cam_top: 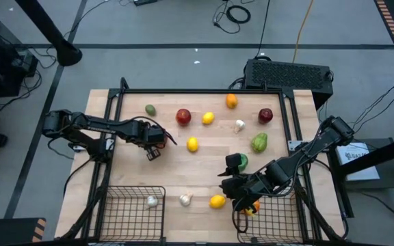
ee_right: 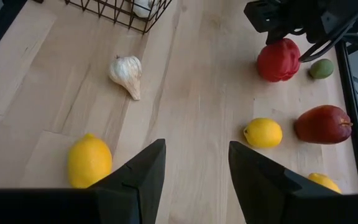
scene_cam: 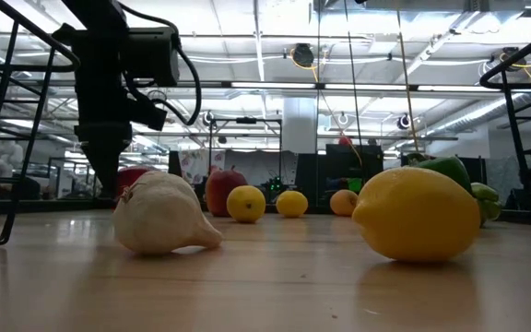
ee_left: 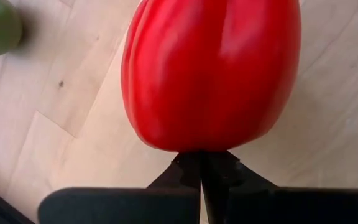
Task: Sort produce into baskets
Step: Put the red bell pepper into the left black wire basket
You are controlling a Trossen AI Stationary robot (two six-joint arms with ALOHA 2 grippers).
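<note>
Down at the near edge, the left basket (cam_top: pixel 132 208) holds one garlic bulb (cam_top: pixel 152 201), and the right basket (cam_top: pixel 273 217) has a small orange piece (cam_top: pixel 254 206) at its inner corner. Between the baskets on the wood lie another garlic bulb (cam_top: pixel 185 199) and a lemon (cam_top: pixel 217 201). The right gripper (cam_top: pixel 237 186) hovers just above that lemon, fingers partly open and holding nothing, with a green pepper (cam_top: pixel 240 161) just behind it. Mid-table, the left gripper (cam_top: pixel 157 140) sits right over a red pepper (ee_left: pixel 211 71); its fingertips meet behind the pepper, pinched together and gripping nothing. Nearby sits a second lemon (cam_top: pixel 192 144), and another green pepper (cam_top: pixel 259 142) farther right. Across the back: a small green fruit (cam_top: pixel 150 109), a red apple (cam_top: pixel 183 117), a lemon (cam_top: pixel 208 117), a garlic bulb (cam_top: pixel 239 125), an orange (cam_top: pixel 231 101) and a second apple (cam_top: pixel 265 115).
</note>
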